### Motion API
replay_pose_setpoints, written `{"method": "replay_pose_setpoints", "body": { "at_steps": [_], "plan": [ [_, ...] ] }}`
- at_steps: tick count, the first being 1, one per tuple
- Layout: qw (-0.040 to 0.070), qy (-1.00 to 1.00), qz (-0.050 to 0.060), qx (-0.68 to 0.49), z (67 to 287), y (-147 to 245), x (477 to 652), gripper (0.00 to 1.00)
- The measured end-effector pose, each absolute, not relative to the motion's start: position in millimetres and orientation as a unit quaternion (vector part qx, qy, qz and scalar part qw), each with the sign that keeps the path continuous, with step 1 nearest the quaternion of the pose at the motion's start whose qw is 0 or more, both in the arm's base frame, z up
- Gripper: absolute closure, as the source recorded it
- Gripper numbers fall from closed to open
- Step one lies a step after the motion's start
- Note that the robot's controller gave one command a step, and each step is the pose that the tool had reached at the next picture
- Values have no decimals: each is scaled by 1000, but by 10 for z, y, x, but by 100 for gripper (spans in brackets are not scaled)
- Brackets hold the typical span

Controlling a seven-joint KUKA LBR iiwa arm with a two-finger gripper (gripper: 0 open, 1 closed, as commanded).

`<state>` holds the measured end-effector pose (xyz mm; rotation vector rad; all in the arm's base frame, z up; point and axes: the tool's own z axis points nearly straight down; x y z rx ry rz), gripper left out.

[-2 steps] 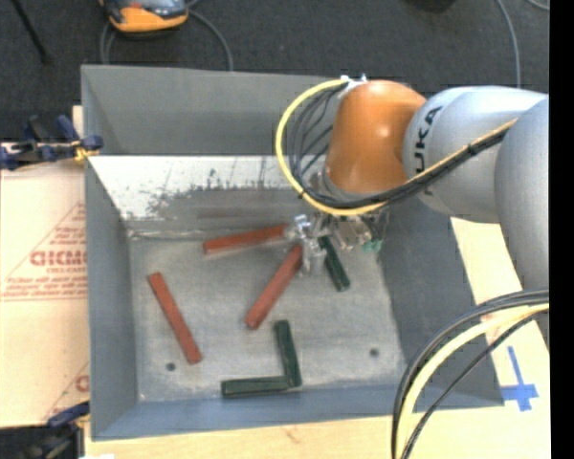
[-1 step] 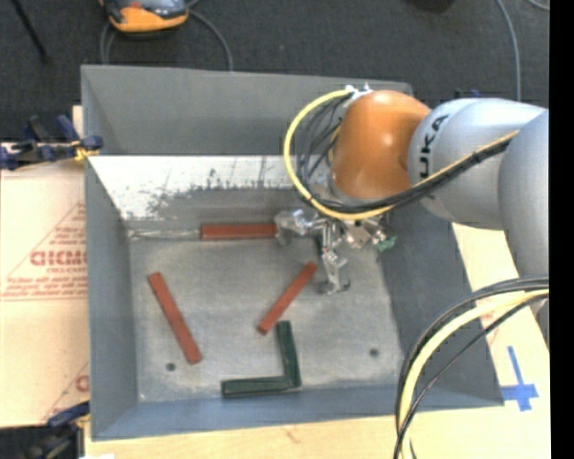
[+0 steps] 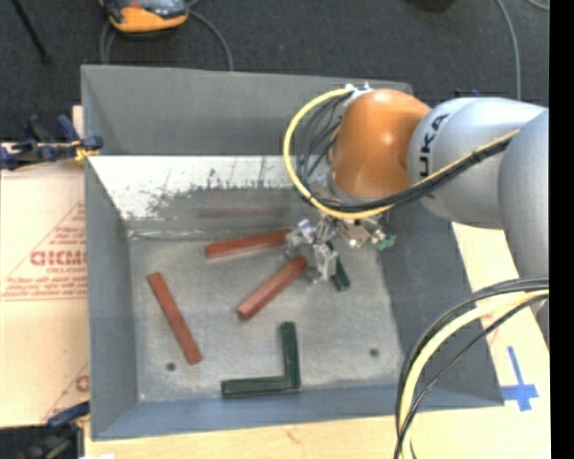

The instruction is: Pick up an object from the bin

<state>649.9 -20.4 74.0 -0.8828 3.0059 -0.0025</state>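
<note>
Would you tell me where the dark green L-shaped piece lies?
The dark green L-shaped piece lies flat on the grey metal bin's floor, lower centre of the camera view, right of the leftmost red-brown bar.

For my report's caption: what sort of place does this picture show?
Probably a robotics laboratory or test cell: a KUKA arm reaches into a grey metal bin that holds a few red bars and a green L-shaped piece.

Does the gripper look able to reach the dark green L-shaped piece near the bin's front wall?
Probably yes: the L-shaped piece lies flat, alone, nothing on it, apart from the red bars and the gripper.
</note>
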Motion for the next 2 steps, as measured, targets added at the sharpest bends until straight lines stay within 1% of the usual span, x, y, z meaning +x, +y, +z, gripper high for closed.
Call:
{"method": "replay_pose_setpoints", "body": {
  "at_steps": [1, 2],
  "plan": [
    [4, 960, 0, -281, 734, -204, 6495, 100],
    [6, 960, -2, -278, 2511, -420, 6386, 100]
  ]
}}
